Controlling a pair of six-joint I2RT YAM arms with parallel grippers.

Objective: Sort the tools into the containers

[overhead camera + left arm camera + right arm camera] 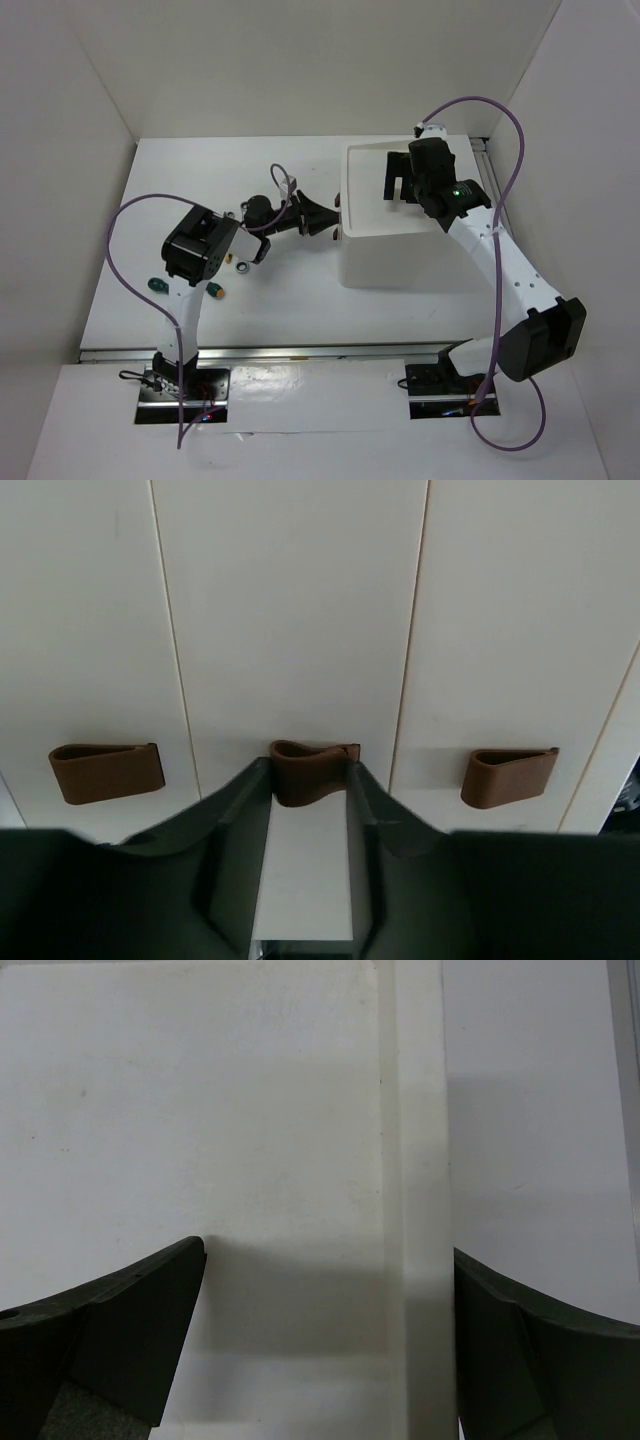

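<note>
Near edge: bare strip of table [290,315] in front of the box; white walls close in left, right and far.
Near left, beside the left arm: green screwdriver [157,286] and orange screwdriver [216,291] lie loose on the table, well apart from the box. A small metal piece [243,267] lies just beyond them, too small to name.
Mid: white box [385,262] sits right of centre.
Left gripper [308,770] is at its left face, fingers [250,800] pressed against both sides of the middle knob [312,784], clamped on it.
Left knob [108,772] and right knob [508,776] untouched. All three drawer fronts sit flush; contents hidden.
Far: right gripper [328,1250] hangs over the top tray [200,1110], jaws spread wide, the tray rim between them.
</note>
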